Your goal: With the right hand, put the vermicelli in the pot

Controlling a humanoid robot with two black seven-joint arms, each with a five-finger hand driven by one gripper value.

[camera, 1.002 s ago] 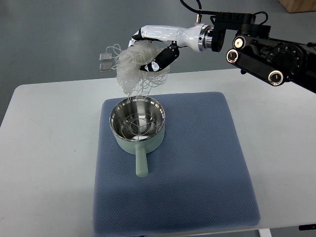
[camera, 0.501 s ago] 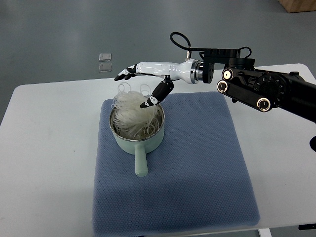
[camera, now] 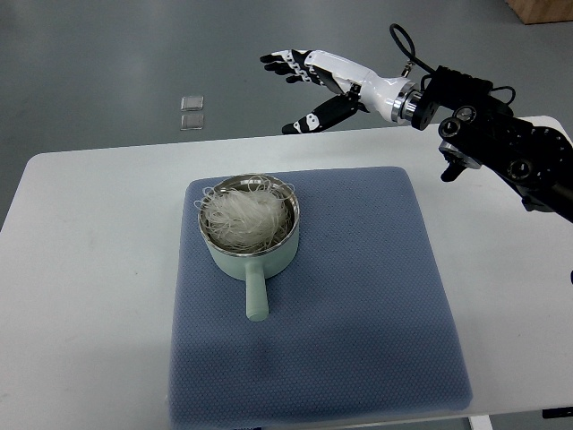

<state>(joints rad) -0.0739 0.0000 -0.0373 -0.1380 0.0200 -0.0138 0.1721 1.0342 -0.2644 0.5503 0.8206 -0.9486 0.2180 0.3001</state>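
From where I stand the biggest thing is the white surface (camera: 98, 269), rounded at its corners and bare apart from a blue textured mat (camera: 358, 296) laid across its middle; beyond its far edge the room is plain grey floor (camera: 107, 54), with two small clear squares (camera: 190, 112) lying on it and a corner of something brown, perhaps a box (camera: 542, 9), at the top right. On the mat sits the pale green pot (camera: 251, 237) with its steel inside, handle pointing toward the robot, and the vermicelli (camera: 243, 218) is heaped in it, a white tangle filling the bowl. The right hand (camera: 313, 85) hangs well apart from the pot, up over the far edge of the surface, fingers spread and holding nothing, on its black arm coming in from the right; the left arm does not show. The task looks done to me, so the risks are small ones. A few loops of noodle ride over the far and left rim, and I would guess they could slide out onto the mat if the pot were bumped. The pile also stands about level with the rim, so a low sweep of the hand across it might snag strands and drag them out.
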